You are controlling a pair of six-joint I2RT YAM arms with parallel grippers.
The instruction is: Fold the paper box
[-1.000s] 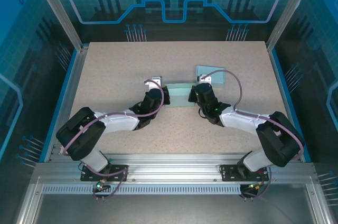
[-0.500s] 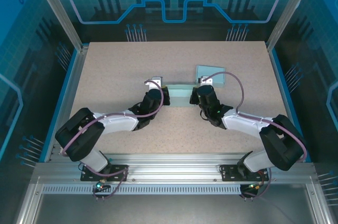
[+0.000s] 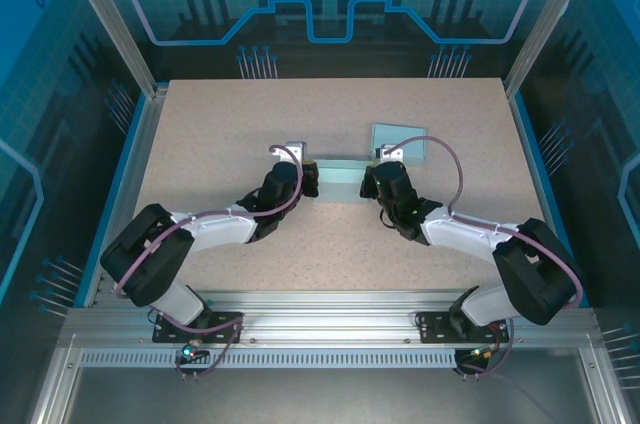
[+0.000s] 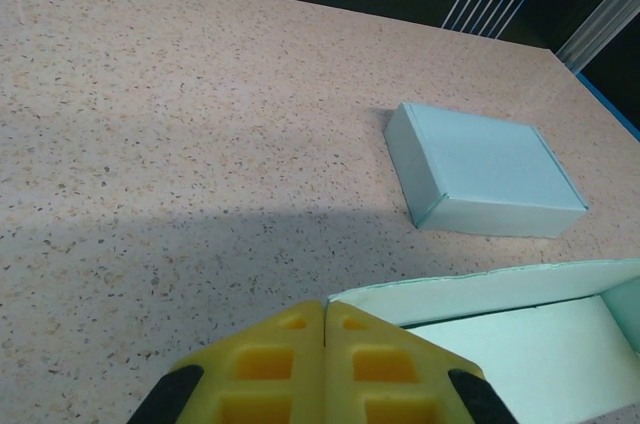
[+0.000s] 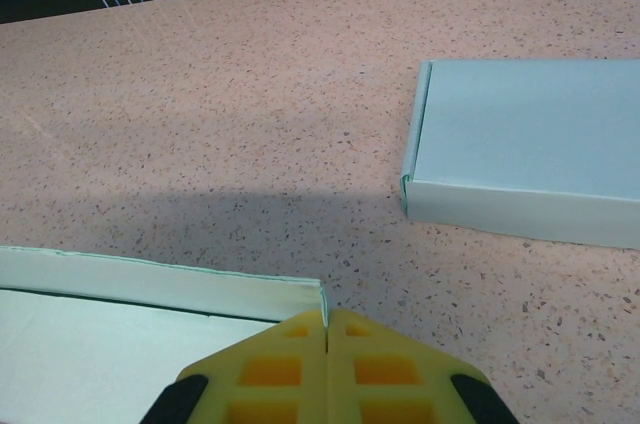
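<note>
The pale green paper box [image 3: 340,180] lies open mid-table between my two grippers, its walls standing up. My left gripper [image 3: 313,180] is at its left end and my right gripper [image 3: 367,180] at its right end. In the left wrist view the yellow jaws [image 4: 326,310] are shut, with the corner edge of the box wall [image 4: 470,294] running into the seam between them. In the right wrist view the gripper [image 5: 327,317] is likewise shut on the end edge of the box wall [image 5: 160,282].
A second, closed pale green box [image 3: 400,140] lies just behind the right gripper, also seen as a closed box [image 4: 485,169] and a closed box [image 5: 530,144]. The speckled table [image 3: 230,114] is bounded by blue rails and glass walls.
Both wrists have stayed almost still. The open box stays between them and both grippers stay shut.
</note>
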